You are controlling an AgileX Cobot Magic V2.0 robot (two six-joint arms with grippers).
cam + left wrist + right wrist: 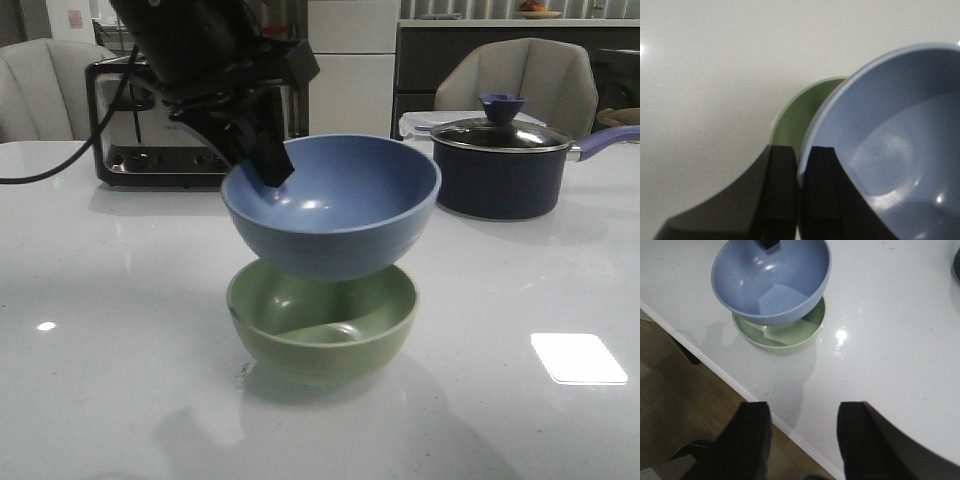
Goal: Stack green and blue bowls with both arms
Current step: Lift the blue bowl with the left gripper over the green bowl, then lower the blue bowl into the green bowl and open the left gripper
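Blue bowl (335,205) in left end effector (268,160), aloft.

Dusty blue bowl (335,208) upright above sage green bowl (322,322)

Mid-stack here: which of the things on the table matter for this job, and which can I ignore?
Part of the job:
- blue bowl, pinched at its rim by the left gripper, held tilted just above the green one
- green bowl, on the table
- right gripper, open, empty, off to the side

Just lying about:
- toaster
- dark lidded saucepan
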